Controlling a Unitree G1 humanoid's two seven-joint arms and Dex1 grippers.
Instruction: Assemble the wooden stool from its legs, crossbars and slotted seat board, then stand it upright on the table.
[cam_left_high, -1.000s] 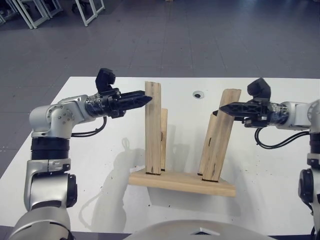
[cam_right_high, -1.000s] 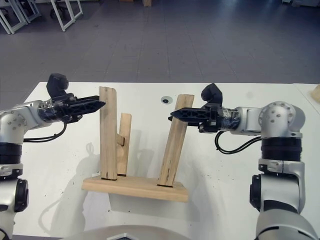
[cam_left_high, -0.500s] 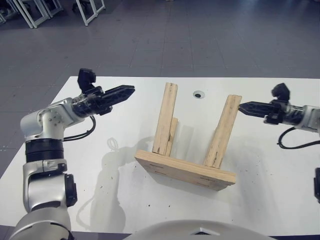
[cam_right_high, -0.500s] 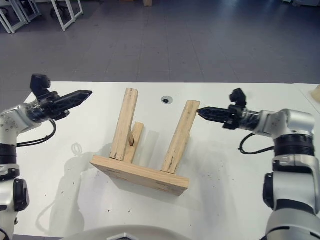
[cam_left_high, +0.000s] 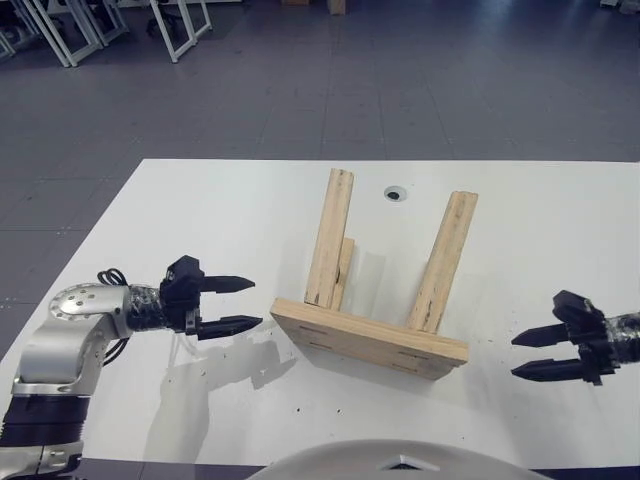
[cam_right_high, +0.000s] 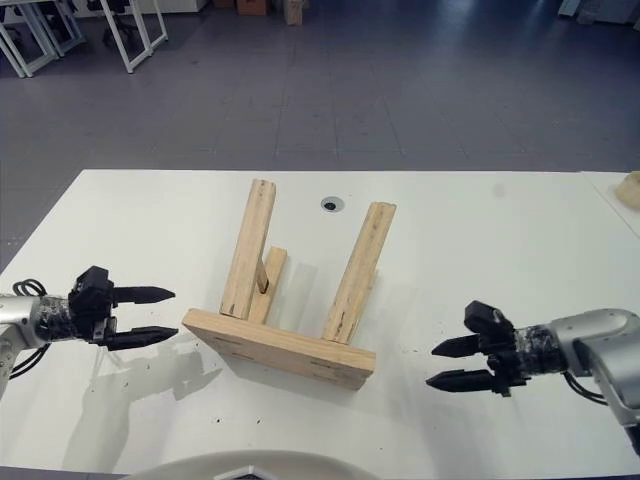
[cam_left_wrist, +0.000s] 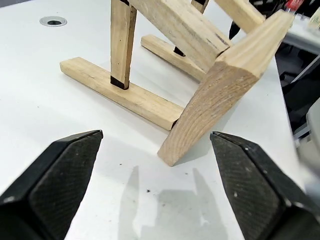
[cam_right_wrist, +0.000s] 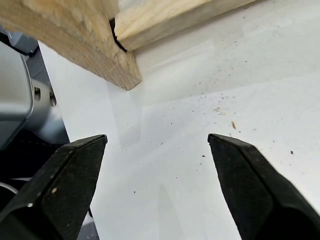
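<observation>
Nearby, grommet hole (cam_left_high: 396, 193) behind tipped stool (cam_left_high: 365, 338)

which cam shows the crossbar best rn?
Left wrist view: the crossbar is close up, its end slotted into a leg lying on the table. Both eye views show a narrow strip of it beside the left-hand leg. The right wrist view has a seat board corner instead.

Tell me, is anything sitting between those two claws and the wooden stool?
Nothing visible does. The left gripper, open, faces the left end of the seat board, and the right gripper, open, faces its right end. In each gap only the white table shows.
</observation>
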